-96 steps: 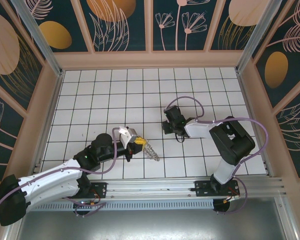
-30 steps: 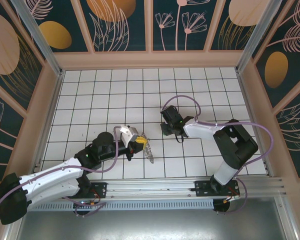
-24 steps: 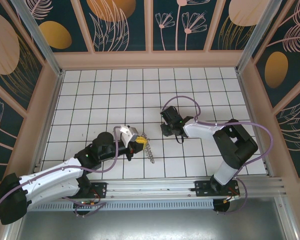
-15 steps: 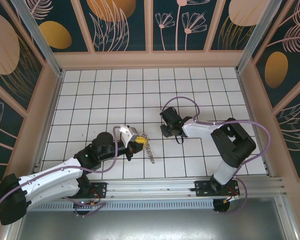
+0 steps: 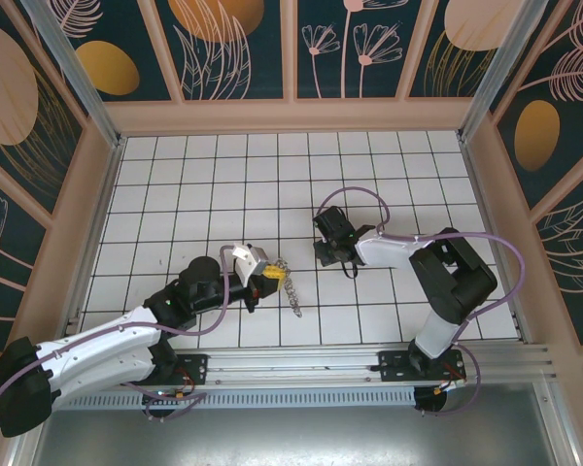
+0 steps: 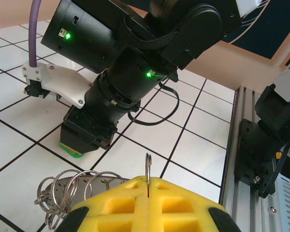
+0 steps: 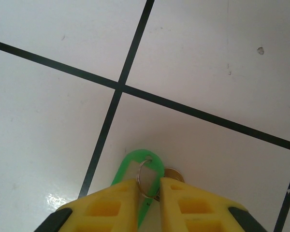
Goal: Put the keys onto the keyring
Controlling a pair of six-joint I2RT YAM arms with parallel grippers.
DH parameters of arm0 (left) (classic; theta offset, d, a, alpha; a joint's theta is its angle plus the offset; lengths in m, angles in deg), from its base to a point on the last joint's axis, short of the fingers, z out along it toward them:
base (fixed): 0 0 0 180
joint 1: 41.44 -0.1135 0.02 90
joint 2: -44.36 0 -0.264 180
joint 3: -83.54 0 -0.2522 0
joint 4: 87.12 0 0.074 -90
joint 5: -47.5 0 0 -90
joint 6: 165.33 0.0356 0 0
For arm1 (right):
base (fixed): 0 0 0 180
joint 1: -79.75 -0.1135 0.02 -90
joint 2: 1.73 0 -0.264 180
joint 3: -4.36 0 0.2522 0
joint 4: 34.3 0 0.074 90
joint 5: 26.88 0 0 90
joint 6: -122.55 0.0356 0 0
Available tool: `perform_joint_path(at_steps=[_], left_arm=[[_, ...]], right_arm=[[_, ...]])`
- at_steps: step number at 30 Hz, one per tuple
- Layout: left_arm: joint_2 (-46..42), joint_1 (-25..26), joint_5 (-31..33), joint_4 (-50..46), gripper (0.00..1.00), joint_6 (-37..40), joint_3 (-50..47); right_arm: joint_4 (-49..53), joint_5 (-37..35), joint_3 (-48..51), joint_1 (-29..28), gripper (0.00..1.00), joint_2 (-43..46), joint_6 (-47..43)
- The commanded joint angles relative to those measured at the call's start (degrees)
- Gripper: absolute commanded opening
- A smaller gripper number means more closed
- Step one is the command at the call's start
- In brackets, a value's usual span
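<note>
Where a white tiled table with black grid lines sits inside walls of dark floral panels, two robot arms reach from the near edge toward its middle. The white and black left arm lies low, stretched from the near left corner, and its left gripper points right. The black and white right arm folds at a raised elbow on the near right and bends back left, its wrist tipped so the right gripper points down at the tiles. The grippers are near each other but apart. The left gripper's yellow pads are pressed together on the thin grey metal keyring, whose wire stands up from the seam between them. A bunch of small grey metal keys and loops trails from it toward the near edge. The right gripper's yellow pads stand close on either side of the small split ring of the bright green plastic key tag, which lies flat on a tile beside a grid line. They do not pinch it yet. The step in hand seems to be picking up this tag. It would go best with a square grip on the tag rather than the thin ring, so nothing swivels. A straight lift should follow, with the left arm steady.
</note>
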Motion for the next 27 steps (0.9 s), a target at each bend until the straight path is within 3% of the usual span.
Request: perform_joint_path(at_steps=[1, 11, 27], left_arm=[[-0.1, -0.4, 0.1, 1.6, 0.0, 0.7, 2.5], [-0.3, -0.3, 0.1, 1.4, 0.0, 0.6, 2.6], [-0.5, -0.3, 0.1, 1.6, 0.0, 0.2, 1.8]], right_arm=[[-0.2, 0.7, -1.0, 0.4, 0.18, -0.2, 0.0], [0.3, 1.4, -0.5, 0.5, 0.0, 1.8, 0.0], [0.1, 2.8, 2.0, 0.8, 0.03, 4.6, 1.1]])
